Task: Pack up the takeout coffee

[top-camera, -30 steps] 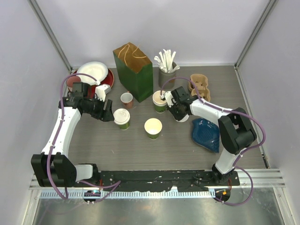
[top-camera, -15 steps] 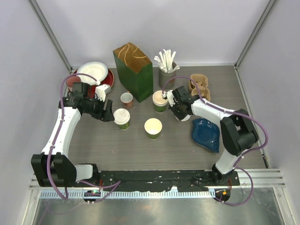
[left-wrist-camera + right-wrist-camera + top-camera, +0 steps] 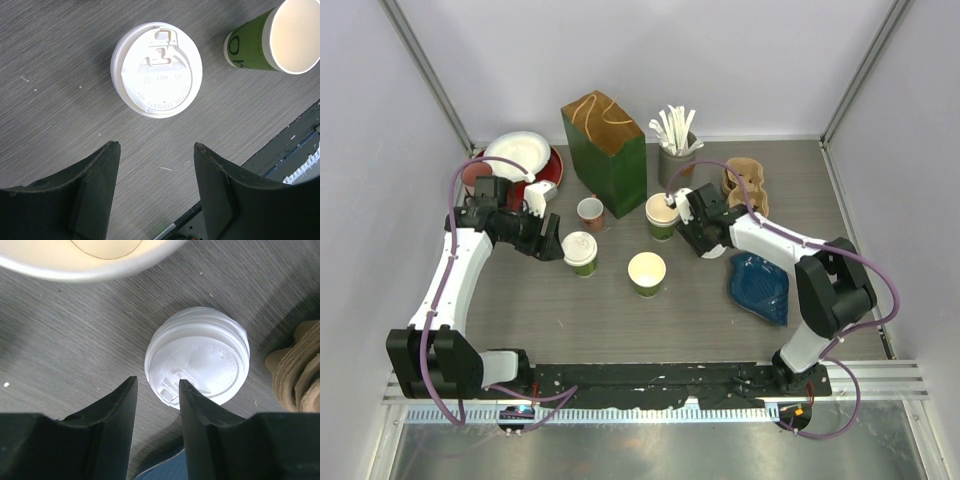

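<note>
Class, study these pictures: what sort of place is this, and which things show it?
Probably a robot test cell staged as a takeout coffee counter: the left arm and right arm are bolted to a walled-in table holding green paper cups, a green paper bag and cardboard cup carriers.

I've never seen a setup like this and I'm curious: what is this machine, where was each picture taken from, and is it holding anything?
These are two robot arms bolted to the near edge of a table, each ending in a two-finger gripper. The wide picture looks down from above. The other two come from cameras on the wrists. On the table stand a green bag, a lidded cup, an open cup, a second open cup, a stack of lids, a blue dish and cardboard carriers. The left gripper hangs open over the lidded cup. The right gripper is open above the lids. Neither holds anything.
</note>
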